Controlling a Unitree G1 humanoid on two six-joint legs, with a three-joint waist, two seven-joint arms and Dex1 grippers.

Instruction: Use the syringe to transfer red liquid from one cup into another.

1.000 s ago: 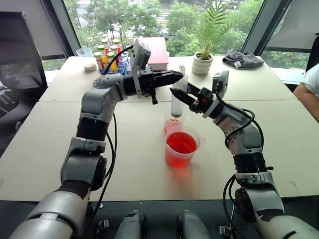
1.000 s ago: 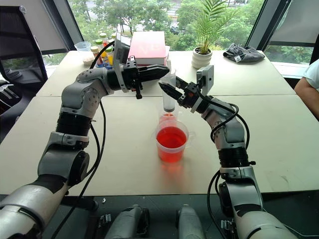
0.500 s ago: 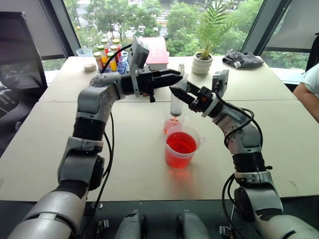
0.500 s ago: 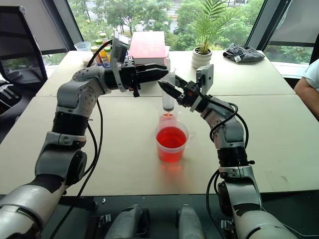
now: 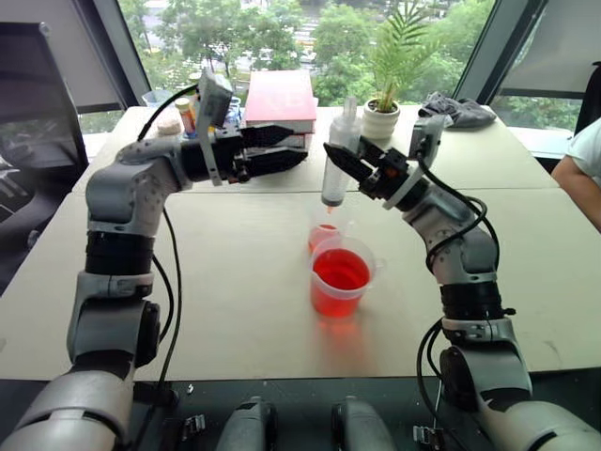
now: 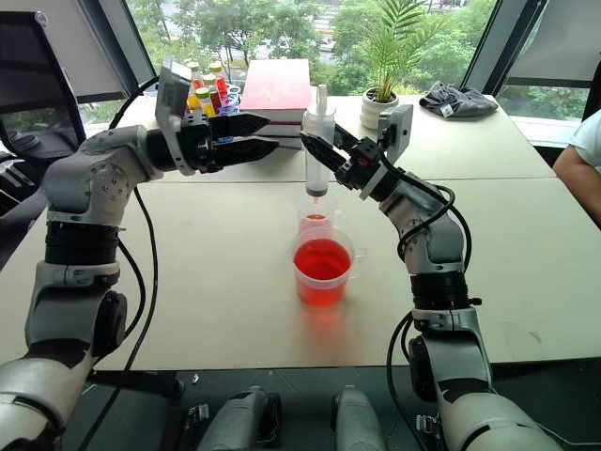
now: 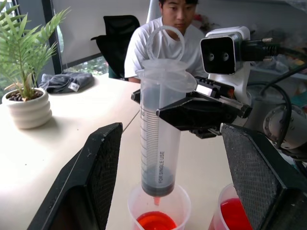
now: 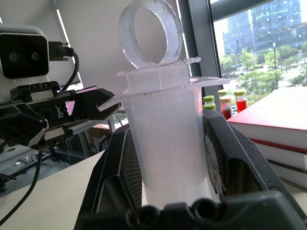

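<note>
We are seeing the big cup (image 5: 340,279) of red liquid (image 5: 340,270) nearest, the small cup (image 5: 324,235) just behind it under the syringe (image 5: 335,160) clamped upright in the right gripper (image 5: 345,160), while the left gripper (image 5: 286,148) is backing off with fingers spread and empty (plunger pushed in, so delivery probably done; the barrel's residue is hard to make out).

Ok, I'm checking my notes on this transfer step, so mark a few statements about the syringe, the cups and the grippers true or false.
1. The right gripper holds the clear plastic syringe upright by its barrel. True.
2. The syringe tip hangs over the larger red-filled handled cup. False: it hangs over the smaller clear cup.
3. The left gripper grips the plunger. False: its fingers are apart, away from the syringe.
4. The smaller cup holds some red liquid. True.
5. The two cups stand side by side on the table. True.
</note>
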